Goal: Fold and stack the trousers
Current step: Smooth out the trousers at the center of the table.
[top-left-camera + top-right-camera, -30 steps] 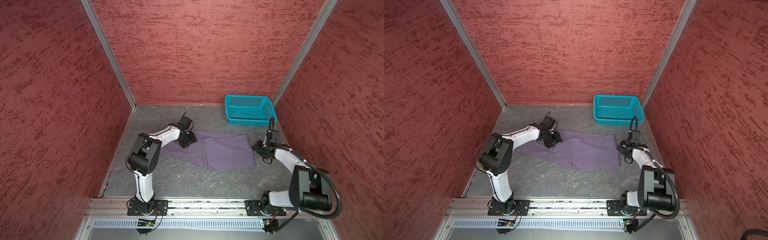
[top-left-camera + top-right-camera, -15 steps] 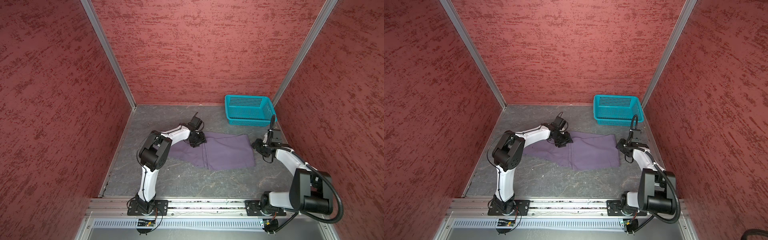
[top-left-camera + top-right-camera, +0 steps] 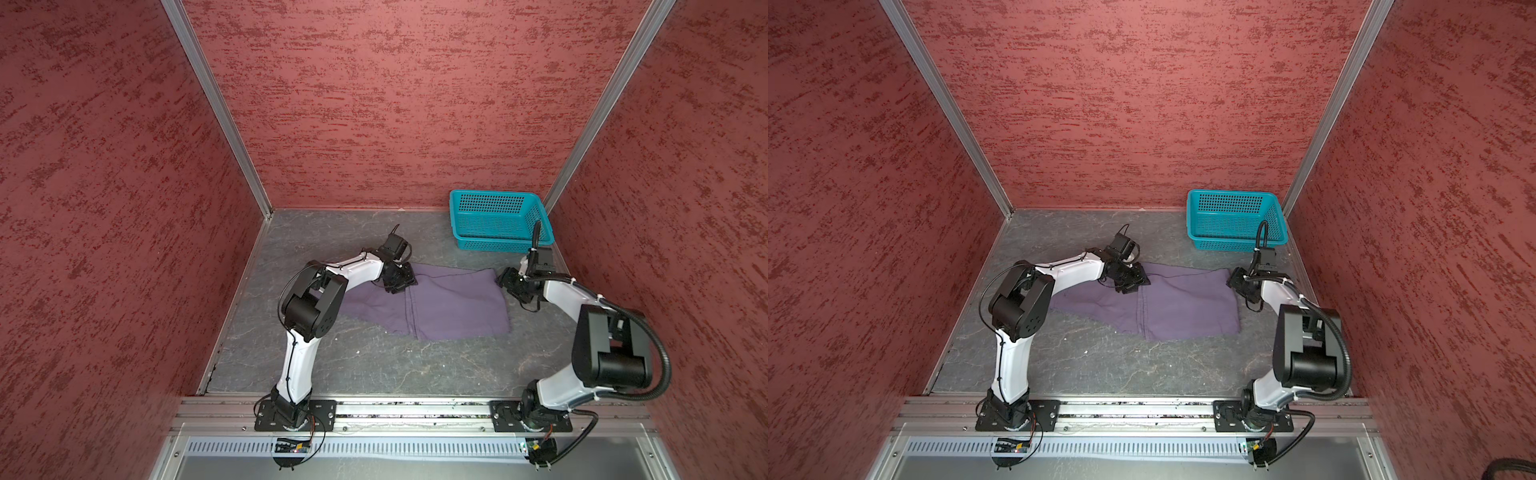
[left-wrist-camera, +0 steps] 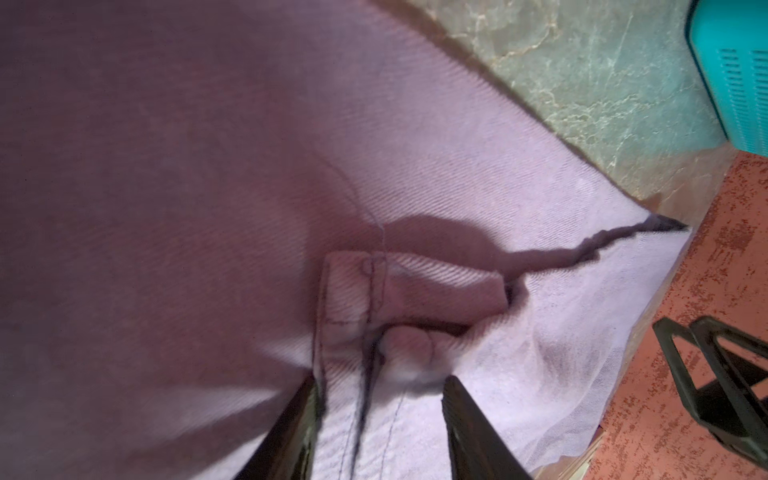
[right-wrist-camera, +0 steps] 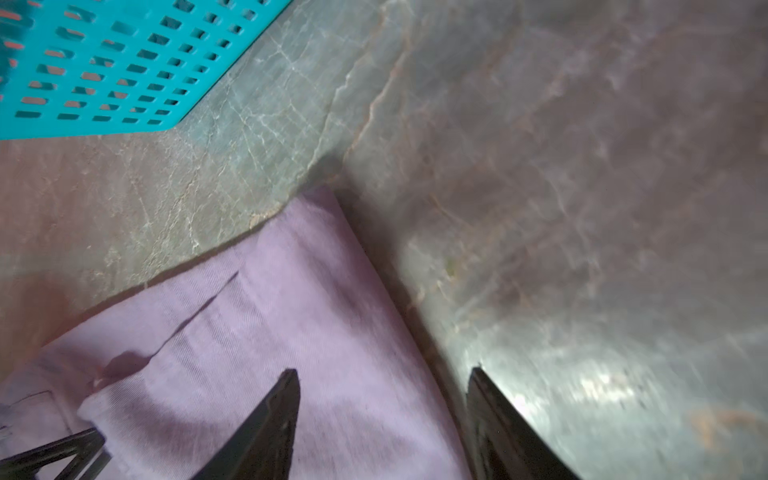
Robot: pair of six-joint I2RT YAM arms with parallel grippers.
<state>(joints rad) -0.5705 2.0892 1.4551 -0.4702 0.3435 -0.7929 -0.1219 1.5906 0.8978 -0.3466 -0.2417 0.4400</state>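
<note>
— Grey veined floor, red textured walls on three sides. First entry?
— One pair of trousers, dusty purple, soft twill cloth. They lie flat on the floor just in front of the teal basket, on the side towards the arm bases. They are near it but apart, and spread away from it towards the left arm.
— Condition?
— Folded over. In both top views the end nearer the basket is a tidy rectangle. The far end tapers and passes under the left arm. A dark double-stitched seam crosses the middle. The left wrist view adds a diagonal weave, a small stitched tab and bunched wrinkles.
— Left gripper?
— The left gripper is down on the trousers at the seam, well away from the basket. Its jaws stand apart, straddling a raised ridge of cloth.
— Right gripper?
— The right gripper is at the trousers' corner closest to the basket, jaws parted. One finger is over the cloth, the other over bare floor.
</note>
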